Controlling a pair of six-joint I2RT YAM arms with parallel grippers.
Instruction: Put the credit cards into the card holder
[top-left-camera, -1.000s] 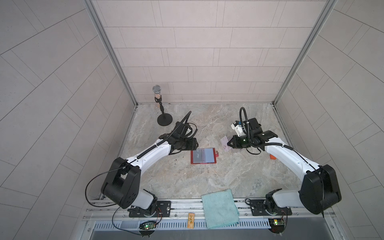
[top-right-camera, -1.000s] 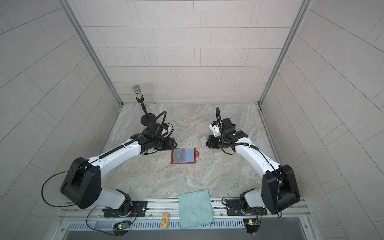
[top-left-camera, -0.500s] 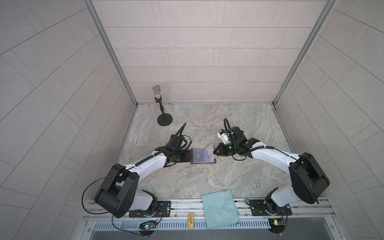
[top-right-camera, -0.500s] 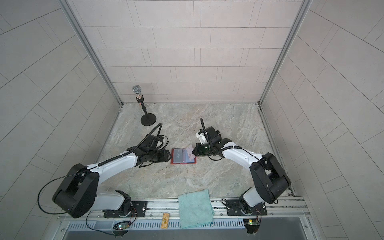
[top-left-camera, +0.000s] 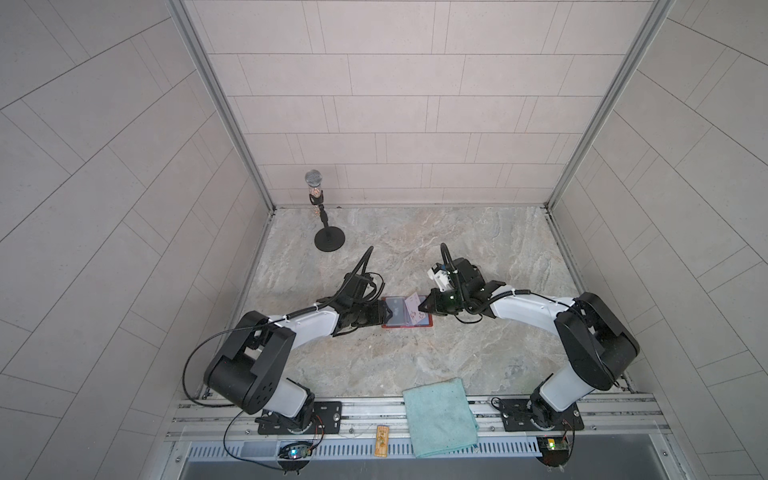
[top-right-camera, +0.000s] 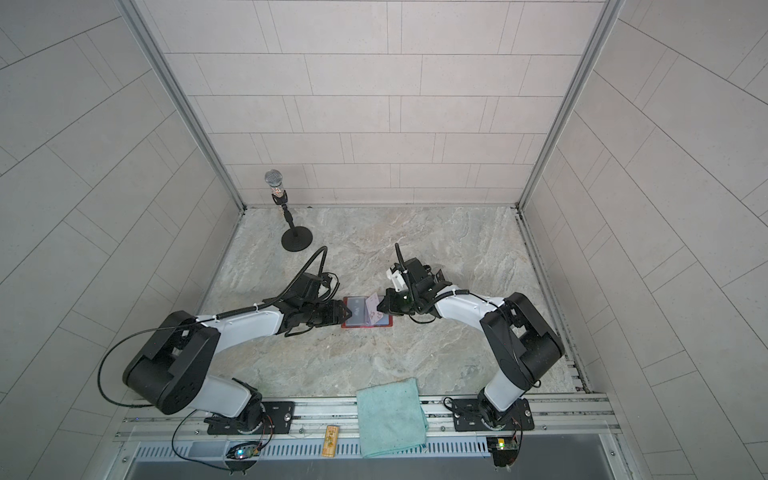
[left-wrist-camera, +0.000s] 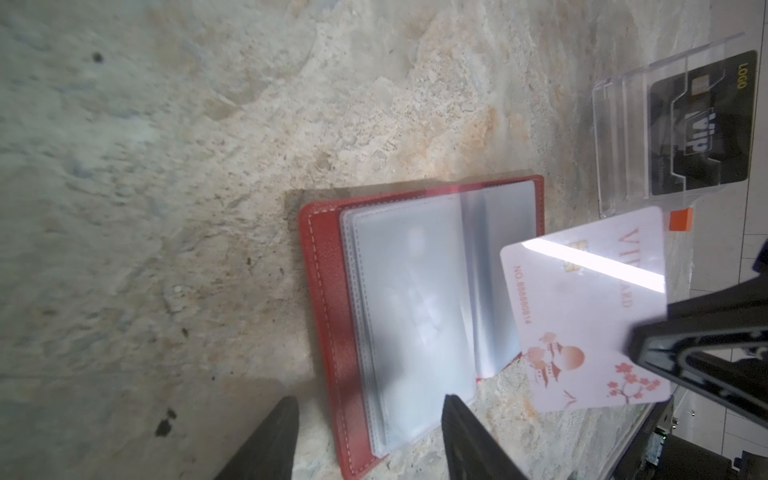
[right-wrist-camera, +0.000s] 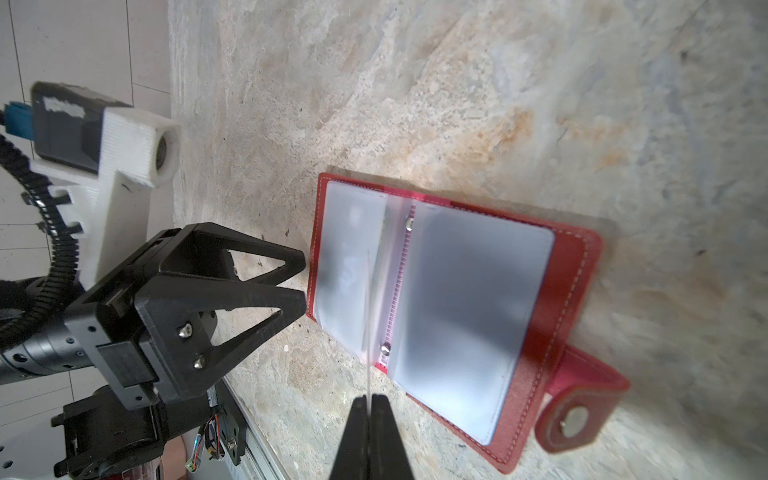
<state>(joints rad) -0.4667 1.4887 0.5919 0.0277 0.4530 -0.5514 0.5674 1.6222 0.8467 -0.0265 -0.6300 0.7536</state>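
— So, where's the pink VIP card (left-wrist-camera: 582, 316)?
— Clamped in the right fingers (right-wrist-camera: 380, 419), tilted over the fold of the red card holder (right-wrist-camera: 577, 266), which lies open in the middle of the desk (top-left-camera: 478, 249).
— The left fingers (right-wrist-camera: 249, 297)?
— Apart, just beside its cover nearer the desk's left edge. Right arm inserts, I'd judge.

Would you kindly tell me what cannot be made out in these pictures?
The sleeves of the card holder: blurred in both wrist views, so cards inside cannot be told.
The pale card: edge-on in the right wrist view, its face hidden there.
Whether the pale card touches a sleeve: too small in both top views.
The black card: small print blurred behind the clear box wall, left wrist view.
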